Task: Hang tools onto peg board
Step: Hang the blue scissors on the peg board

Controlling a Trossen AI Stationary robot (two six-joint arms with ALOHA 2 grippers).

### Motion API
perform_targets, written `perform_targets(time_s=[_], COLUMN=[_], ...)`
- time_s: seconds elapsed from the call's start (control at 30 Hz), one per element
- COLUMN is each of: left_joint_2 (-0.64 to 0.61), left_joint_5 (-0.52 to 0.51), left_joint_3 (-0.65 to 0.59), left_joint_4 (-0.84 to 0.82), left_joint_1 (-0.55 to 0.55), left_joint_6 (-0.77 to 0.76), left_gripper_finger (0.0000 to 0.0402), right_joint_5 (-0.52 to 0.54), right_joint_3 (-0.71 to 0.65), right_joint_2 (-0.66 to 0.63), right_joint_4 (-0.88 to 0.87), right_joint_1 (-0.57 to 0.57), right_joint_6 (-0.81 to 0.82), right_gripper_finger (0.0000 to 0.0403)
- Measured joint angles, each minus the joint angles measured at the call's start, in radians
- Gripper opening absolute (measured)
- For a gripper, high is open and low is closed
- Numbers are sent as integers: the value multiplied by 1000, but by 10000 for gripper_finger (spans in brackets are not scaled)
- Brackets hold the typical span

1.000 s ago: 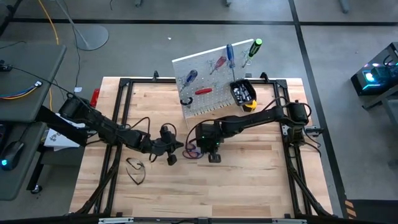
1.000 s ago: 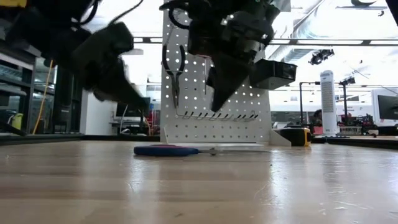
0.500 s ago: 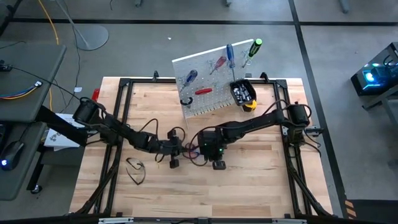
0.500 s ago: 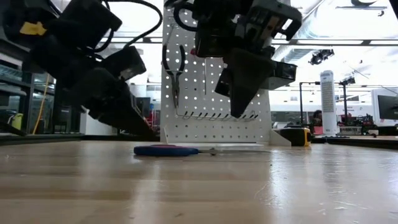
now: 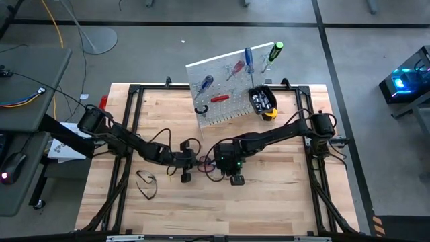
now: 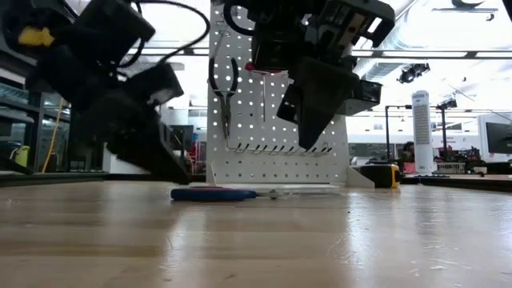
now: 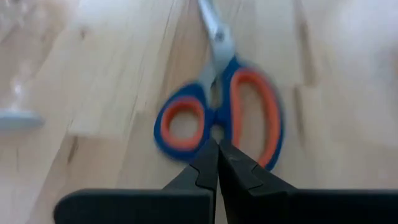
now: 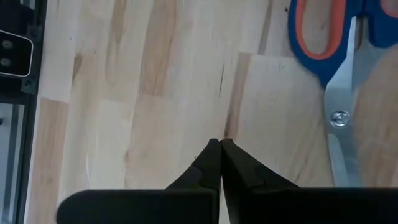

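Both hands, the left hand [image 7: 217, 163] and right hand [image 8: 220, 163], hover fully closed and empty above one pair of blue-and-orange scissors [image 7: 222, 118] lying flat on the desk [image 5: 269, 195]. Closed fingers could shove the scissors aside. The peg board [image 5: 222, 101] behind holds about six tools.

Light wooden plank table [image 5: 269, 202] enclosed by a black metal frame [image 5: 131, 121]. Yellow tape measure [image 5: 270, 113] on the table's far side; dark eyeglasses [image 5: 145, 183] near its left edge. Grey floor [image 5: 376, 67] surrounds the table.
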Motion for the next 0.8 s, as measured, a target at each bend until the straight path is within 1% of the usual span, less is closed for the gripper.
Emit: perform_targets(time_s=[0.2,0.43,0.5,0.57,0.8], left_joint_2=[23,-48,-51,-37,41], left_joint_5=[11,13,13,21,26], left_joint_3=[-6,0,0,-2,-1], left_joint_4=[1,32,25,28,58], left_joint_1=[-7,-50,-66,-76,-84], left_joint_6=[-16,-35,-32,-18,9], left_gripper_finger=[0,0,0,0,0], right_joint_5=[0,20,37,53,53], right_joint_3=[0,1,1,1,1], right_joint_2=[-6,-25,-30,-38,-41], right_joint_4=[-10,-17,-15,-13,-10], right_joint_1=[0,-10,-18,-28,-63], right_joint_6=[0,-8,-13,-25,-26], right_gripper_finger=[0,0,0,0,0])
